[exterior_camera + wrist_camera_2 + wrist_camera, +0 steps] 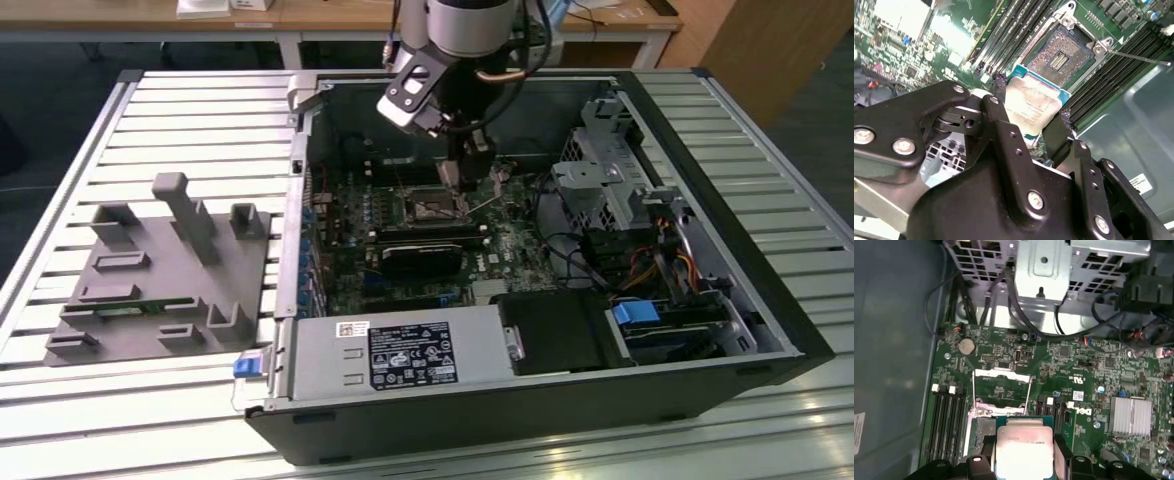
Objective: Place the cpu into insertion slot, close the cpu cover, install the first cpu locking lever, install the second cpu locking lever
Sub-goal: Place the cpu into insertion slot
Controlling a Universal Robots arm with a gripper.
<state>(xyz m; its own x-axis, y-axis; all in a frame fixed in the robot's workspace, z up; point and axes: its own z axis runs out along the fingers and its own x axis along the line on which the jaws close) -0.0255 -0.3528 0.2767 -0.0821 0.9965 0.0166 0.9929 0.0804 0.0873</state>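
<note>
My gripper (1029,114) is shut on the cpu (1030,102), a pale silver square chip with a green edge held by two opposite sides between the black fingers (999,92). The chip hangs just above and beside the insertion slot (1060,52), whose contact field lies bare. In the first wrist view the cpu (1023,449) covers part of the insertion slot (984,428), and the cpu cover (1002,373) stands swung open behind it. A thin wire locking lever (1136,56) sticks out, unlatched. In the exterior view the gripper (454,178) hovers over the slot (434,206) inside the open computer case.
Black memory slots (1114,75) flank the socket. A black ribbed heatsink (424,258) and a grey power supply box (390,355) lie nearer the case's front. A metal drive cage (617,178) with cables stands at the exterior view's right. A grey fixture (160,270) rests outside the case.
</note>
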